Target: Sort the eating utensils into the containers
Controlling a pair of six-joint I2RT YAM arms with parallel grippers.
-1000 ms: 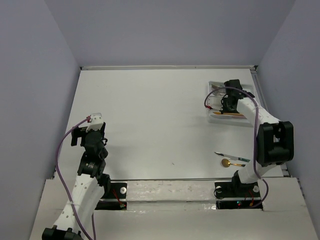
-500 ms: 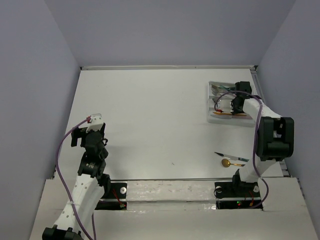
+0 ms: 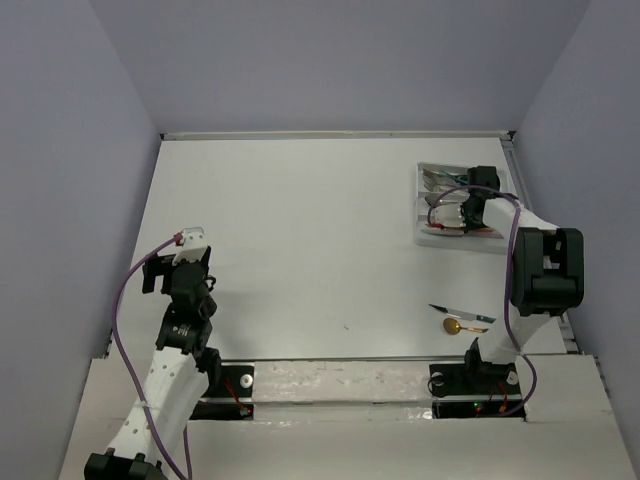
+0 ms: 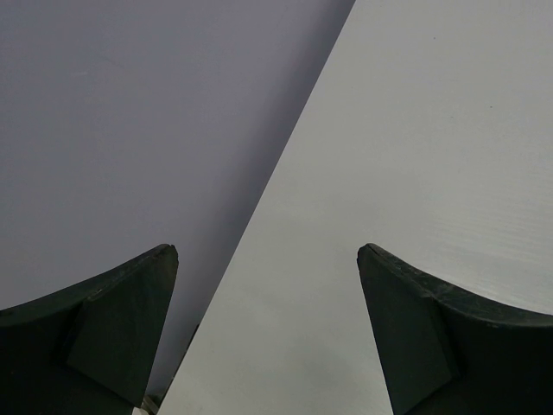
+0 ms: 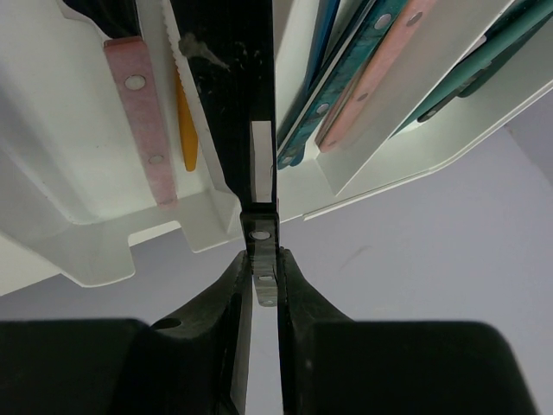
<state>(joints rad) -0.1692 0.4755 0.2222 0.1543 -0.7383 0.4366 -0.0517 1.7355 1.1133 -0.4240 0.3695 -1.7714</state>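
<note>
My left hand gapes wide with nothing between its dark fingers, over the matte worktop by the middle of its left edge. Towards the near right corner a teal-handled knife and a gold spoon lie close together, long axes left to right, blade and bowl leftward. The white plastic tray sits by the far right corner. Only the wrist view shows my right hand pinched narrow on the riveted end of a black-handled utensil. It runs straight away from the fingers along a compartment, with a pink handle and an orange handle to its left and teal handles to its right.
</note>
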